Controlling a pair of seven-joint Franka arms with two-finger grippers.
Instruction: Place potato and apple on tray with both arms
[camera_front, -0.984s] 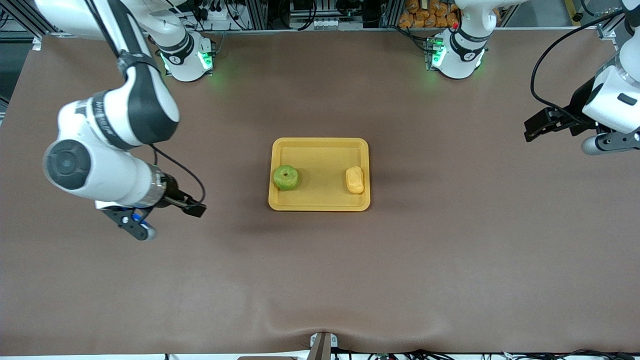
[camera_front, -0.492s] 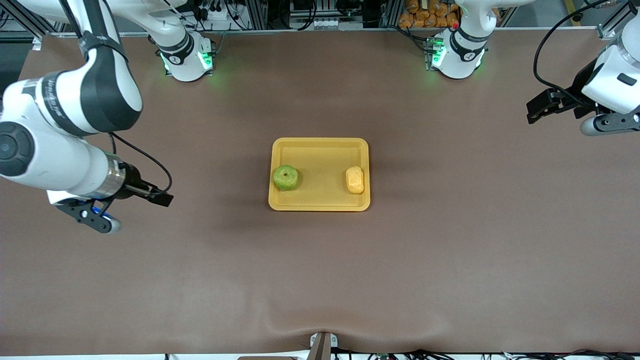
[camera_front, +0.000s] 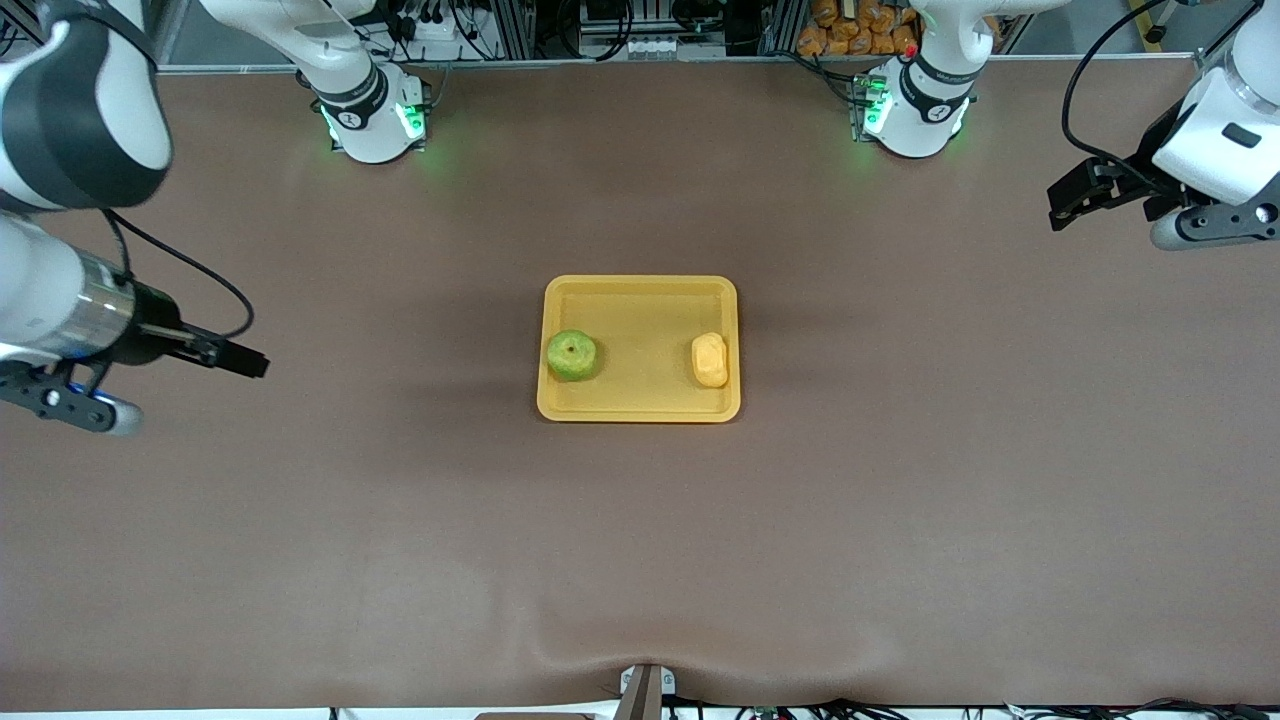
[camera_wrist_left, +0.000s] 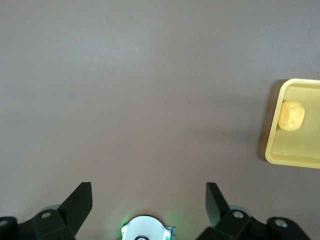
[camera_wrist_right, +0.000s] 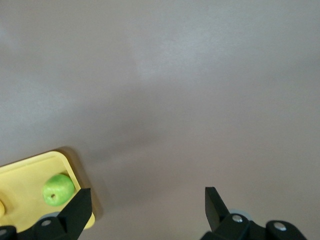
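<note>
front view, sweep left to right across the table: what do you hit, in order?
right gripper → apple at one end of the tray → potato at its other end → left gripper

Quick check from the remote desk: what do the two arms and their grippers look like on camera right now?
Both are white jointed arms with black bands and loose black cables. Their bases glow green along the table's edge. The left gripper and right gripper are black, each with two wedge-shaped fingers. In the front view each wrist carries a black block, and the right wrist has a silver metal collar.
</note>
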